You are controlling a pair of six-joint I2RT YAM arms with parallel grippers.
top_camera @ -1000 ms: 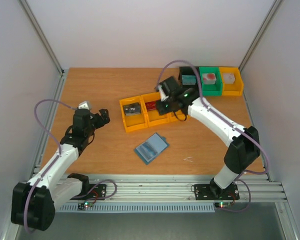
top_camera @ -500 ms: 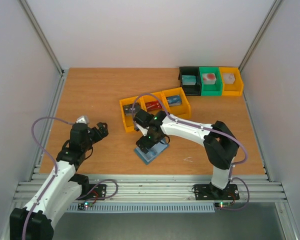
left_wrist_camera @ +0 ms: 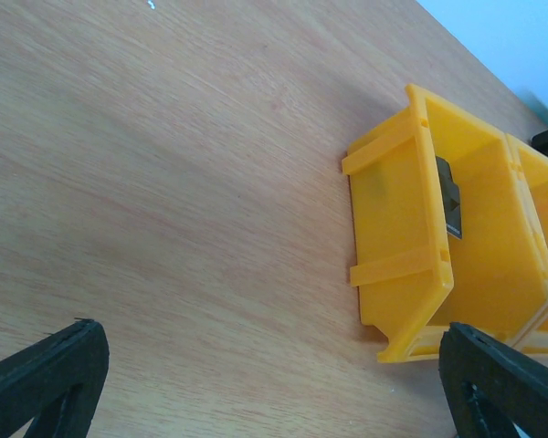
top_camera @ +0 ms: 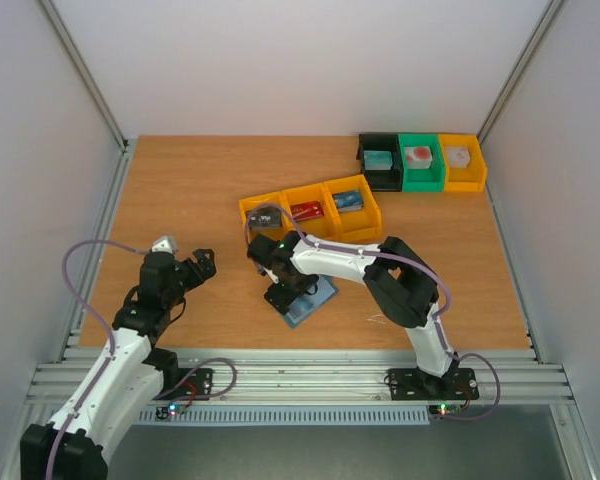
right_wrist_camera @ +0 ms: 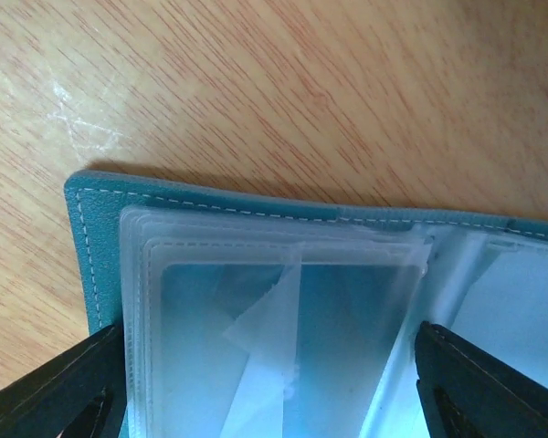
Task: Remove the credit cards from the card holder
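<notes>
Right gripper (top_camera: 284,289) low over flat blue folding card holder (right_wrist_camera: 274,301) lying open on wooden surface (top_camera: 180,190), jaws spread astride its clear plastic sleeves, probably to pinch one. Thin grey, red and blue plastic credit cards (top_camera: 305,210) sit sorted in yellow plastic bins (top_camera: 283,192) just behind. Left gripper (top_camera: 202,262) hangs aside, jaws spread.

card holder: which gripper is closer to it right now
Right. The right gripper is directly over the card holder; the left gripper hangs over the table well to its left.
</notes>
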